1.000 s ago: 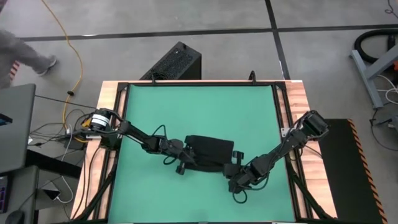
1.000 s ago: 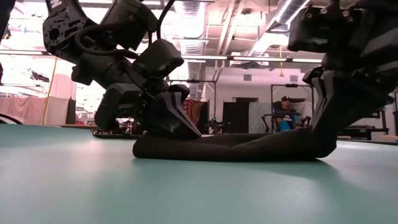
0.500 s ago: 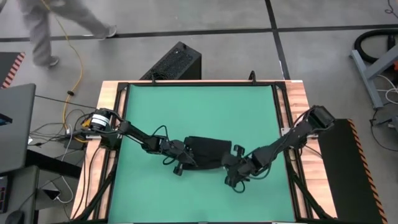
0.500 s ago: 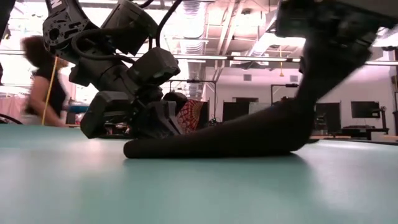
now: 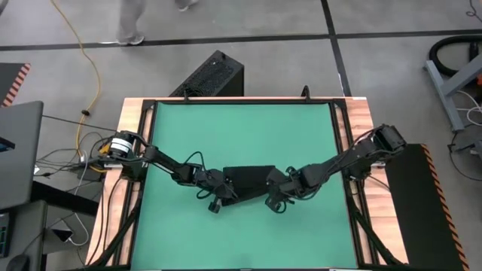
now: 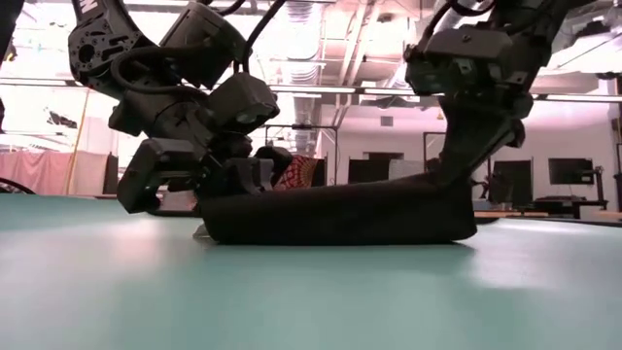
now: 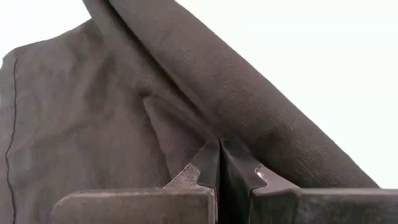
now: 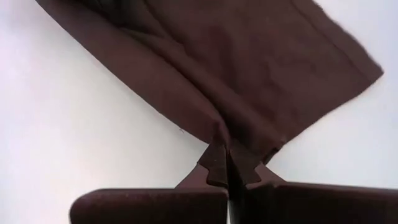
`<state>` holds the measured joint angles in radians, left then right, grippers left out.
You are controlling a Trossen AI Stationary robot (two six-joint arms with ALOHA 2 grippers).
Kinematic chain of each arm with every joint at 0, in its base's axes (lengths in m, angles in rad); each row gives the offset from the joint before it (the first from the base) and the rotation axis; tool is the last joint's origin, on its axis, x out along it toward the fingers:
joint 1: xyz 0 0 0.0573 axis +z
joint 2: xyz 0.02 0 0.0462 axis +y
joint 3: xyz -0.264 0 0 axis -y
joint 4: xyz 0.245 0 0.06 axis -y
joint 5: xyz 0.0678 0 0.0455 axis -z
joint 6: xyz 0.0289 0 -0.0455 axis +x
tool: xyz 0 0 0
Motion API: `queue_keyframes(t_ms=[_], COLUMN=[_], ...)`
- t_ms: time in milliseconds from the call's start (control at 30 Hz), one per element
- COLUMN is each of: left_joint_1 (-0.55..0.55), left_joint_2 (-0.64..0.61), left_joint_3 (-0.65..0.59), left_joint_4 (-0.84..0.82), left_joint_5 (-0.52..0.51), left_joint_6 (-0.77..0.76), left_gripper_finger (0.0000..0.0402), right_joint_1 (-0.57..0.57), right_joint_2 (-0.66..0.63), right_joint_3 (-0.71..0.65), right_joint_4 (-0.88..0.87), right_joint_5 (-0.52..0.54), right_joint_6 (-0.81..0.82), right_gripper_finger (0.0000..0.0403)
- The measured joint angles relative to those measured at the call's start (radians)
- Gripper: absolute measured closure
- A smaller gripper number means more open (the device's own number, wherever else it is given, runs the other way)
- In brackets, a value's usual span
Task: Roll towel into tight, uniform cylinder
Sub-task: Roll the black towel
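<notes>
The black towel lies on the middle of the green mat, bunched into a thick, low band with a rolled ridge along one side. My left gripper is shut at the towel's left end. My right gripper is shut at its right end. In the low view the left gripper stands at the band's left and the right gripper at its right. My left gripper pinches a fold of the towel between its two fingers, beside the rolled ridge at the left end. The fingers slant down from the table's left. That end rests on the mat. My right gripper pinches the towel's bunched edge at the right end between its two fingers, coming steeply from above and from the table's right. The cloth rises a little to the fingers, and the remainder lies on the mat.
A black ribbed box stands beyond the table's far edge. Black rails frame the mat. A laptop sits off the left side. A person's legs pass on the floor far behind. Bare mat surrounds the towel.
My right gripper has gone up and toward the table's far edge and the left gripper, rolling its wrist as it went. It has carried the towel's right near corner with it, lifting that end and folding it over. The towel has turned from a flat rectangle into a narrower, thicker band.
</notes>
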<state>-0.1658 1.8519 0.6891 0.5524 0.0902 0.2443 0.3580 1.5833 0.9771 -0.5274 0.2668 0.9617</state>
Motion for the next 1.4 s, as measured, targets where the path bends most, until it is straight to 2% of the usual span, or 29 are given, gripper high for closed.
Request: queue_keyframes(t_ms=[400, 633, 967, 1167, 1400], left_joint_1=[0.0, 0.0, -0.001, -0.003, -0.04], left_joint_2=[0.0, 0.0, 0.0, -0.001, -0.039], left_joint_3=[0.0, 0.0, 0.0, 0.0, 0.0], left_joint_4=[-0.02, -0.021, -0.024, -0.031, -0.14], left_joint_5=[0.025, 0.043, 0.085, 0.085, 0.05], left_joint_6=[-0.003, -0.005, -0.007, -0.073, -0.204], left_gripper_finger=[0.0401, 0.0401, 0.0401, 0.0401, 0.0401], right_joint_1=[-0.08, -0.116, -0.152, -0.181, -0.183], right_joint_2=[0.06, 0.135, 0.117, 0.168, 0.236], right_joint_3=[0.001, 0.001, 0.022, 0.021, 0.022], right_joint_4=[-0.037, 0.023, 0.022, 0.023, 0.023], right_joint_5=[-0.023, -0.032, -0.004, -0.023, -0.032], right_joint_6=[-0.018, -0.066, -0.077, -0.08, -0.076], right_gripper_finger=[0.04, 0.04, 0.04, 0.04, 0.04])
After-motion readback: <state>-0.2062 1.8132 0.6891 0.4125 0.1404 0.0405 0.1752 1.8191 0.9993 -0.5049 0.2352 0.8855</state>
